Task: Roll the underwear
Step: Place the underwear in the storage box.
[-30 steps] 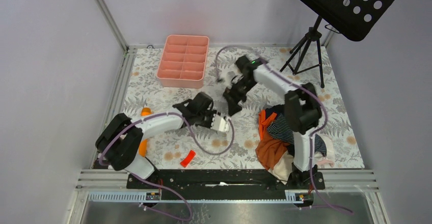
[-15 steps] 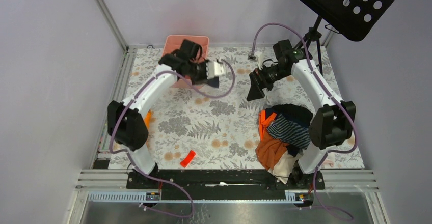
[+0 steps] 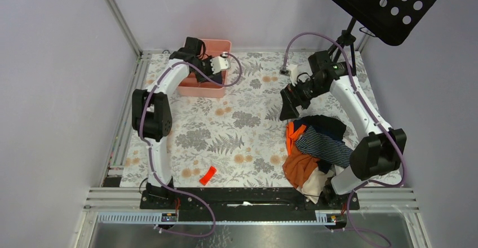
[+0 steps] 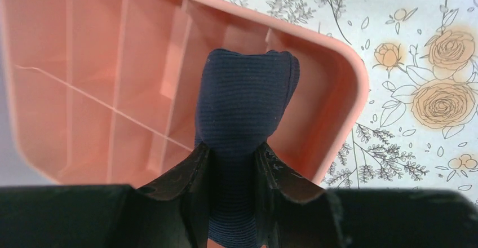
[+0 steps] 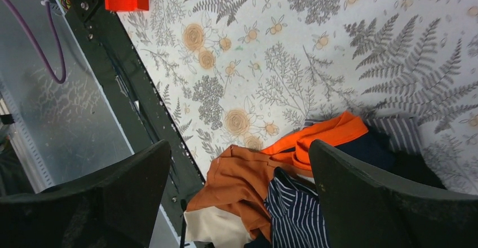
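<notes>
Underwear roll (image 4: 245,96): plain navy ribbed cloth, a tight bundle pinched between the left gripper (image 4: 232,155) fingers. Just ahead is the pink divided tray (image 4: 350,79), with a corner compartment under the roll and the rim close on the right. Right gripper (image 5: 239,146): jaws spread wide, holding nothing. Beneath it are the striped underwear (image 5: 296,214) and the orange garment (image 5: 237,186), heaped together. Bare floral table (image 5: 315,51) lies beyond.

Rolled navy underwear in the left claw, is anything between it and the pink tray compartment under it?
Nothing visible: the left claw holds the underwear over the pink tray, whose visible compartments look empty.
</notes>
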`<move>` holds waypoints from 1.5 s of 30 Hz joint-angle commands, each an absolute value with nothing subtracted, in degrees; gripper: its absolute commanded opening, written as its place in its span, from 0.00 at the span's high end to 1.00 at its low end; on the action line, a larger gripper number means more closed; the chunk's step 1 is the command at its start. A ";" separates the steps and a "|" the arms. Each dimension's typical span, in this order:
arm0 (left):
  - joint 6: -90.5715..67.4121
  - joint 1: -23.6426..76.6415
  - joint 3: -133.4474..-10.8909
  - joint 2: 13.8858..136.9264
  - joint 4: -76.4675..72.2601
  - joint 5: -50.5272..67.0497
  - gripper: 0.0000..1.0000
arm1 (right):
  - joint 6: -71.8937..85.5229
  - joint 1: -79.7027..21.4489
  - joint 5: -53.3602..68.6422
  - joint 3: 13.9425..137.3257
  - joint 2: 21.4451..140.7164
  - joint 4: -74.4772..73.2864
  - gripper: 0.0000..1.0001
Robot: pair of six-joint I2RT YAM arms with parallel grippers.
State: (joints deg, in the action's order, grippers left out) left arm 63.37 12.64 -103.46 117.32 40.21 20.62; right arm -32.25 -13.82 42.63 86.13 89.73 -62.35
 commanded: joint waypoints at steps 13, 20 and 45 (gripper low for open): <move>66.92 11.10 -101.29 120.27 51.51 31.89 1.00 | -32.05 -13.85 41.95 85.01 92.73 -64.08 0.01; 65.35 11.78 -98.73 122.94 53.60 34.13 1.00 | -32.12 -13.81 42.83 85.42 94.13 -63.88 0.01; 70.63 17.56 -90.79 123.62 49.29 30.63 1.00 | -32.11 -13.80 42.58 84.46 94.48 -64.32 0.01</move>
State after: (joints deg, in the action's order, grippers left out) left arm 68.16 14.57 -100.47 122.04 38.46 28.12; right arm -32.03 -13.82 41.63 84.12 95.24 -62.74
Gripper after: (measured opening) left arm 0.276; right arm 0.993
